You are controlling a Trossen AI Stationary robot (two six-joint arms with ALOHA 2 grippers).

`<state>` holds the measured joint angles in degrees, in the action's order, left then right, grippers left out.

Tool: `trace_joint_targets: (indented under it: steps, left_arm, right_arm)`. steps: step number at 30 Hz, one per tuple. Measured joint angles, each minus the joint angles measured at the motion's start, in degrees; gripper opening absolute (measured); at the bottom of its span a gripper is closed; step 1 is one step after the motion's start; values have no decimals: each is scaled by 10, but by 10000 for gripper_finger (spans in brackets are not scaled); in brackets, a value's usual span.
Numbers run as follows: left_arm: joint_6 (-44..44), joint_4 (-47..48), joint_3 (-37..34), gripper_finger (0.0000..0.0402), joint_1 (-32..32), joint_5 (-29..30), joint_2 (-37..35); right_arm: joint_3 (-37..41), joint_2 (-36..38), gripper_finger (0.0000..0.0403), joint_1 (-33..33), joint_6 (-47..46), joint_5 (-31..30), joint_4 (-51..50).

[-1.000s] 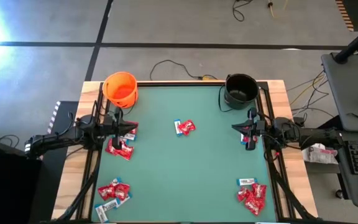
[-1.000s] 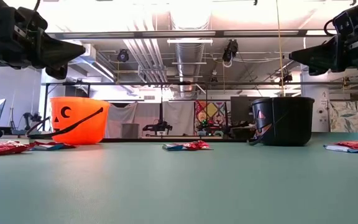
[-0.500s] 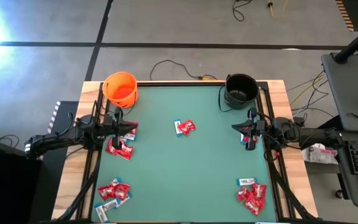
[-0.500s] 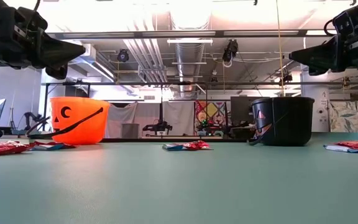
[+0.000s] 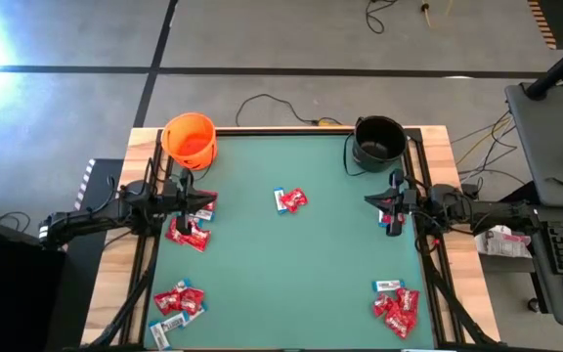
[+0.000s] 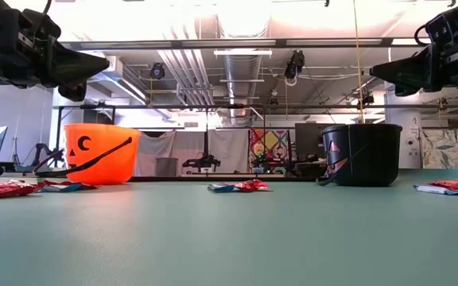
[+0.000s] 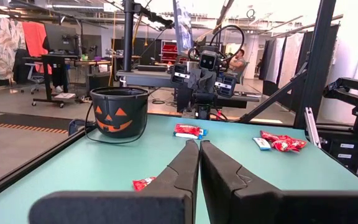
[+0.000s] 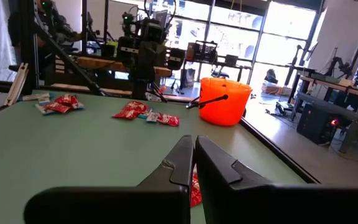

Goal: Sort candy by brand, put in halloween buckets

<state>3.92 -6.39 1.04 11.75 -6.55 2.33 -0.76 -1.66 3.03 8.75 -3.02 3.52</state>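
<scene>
1. The left gripper [image 5: 186,196] is held above the table's left edge, fingers pressed together, nothing gripped.
2. The right gripper [image 5: 386,203] is mirrored at the right edge, likewise closed and empty.
3. Candy is scattered in 5 mixed clusters, e.g. the centre pile [image 5: 289,199].
4. The orange bucket [image 5: 190,140] and black bucket [image 5: 378,140] stand at the far corners.
5. Risk (judged): neighbouring wrappers overlap, so 2 brands could be pinched together and misplaced.

Overhead, table-level, two wrist views share table [image 5: 301,264].
</scene>
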Motion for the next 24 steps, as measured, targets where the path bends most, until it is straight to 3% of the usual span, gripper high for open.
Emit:
trace_joint_targets:
  steps: [2,8,12,17,24]
  left_arm:
    - [0,0,0,0,0,0,0]
    - [0,0,0,0,0,0,0]
    - [0,0,0,0,0,0,0]
    - [0,0,0,0,0,0,0]
    - [0,0,0,0,0,0,0]
  right_arm:
    - [0,0,9,0,-61,5,6]
    - [0,0,9,0,-388,-10,19]
    - [0,1,9,0,-408,-107,27]
    - [0,-7,9,0,-462,-156,52]
    - [0,-108,9,-25,-431,-126,165]
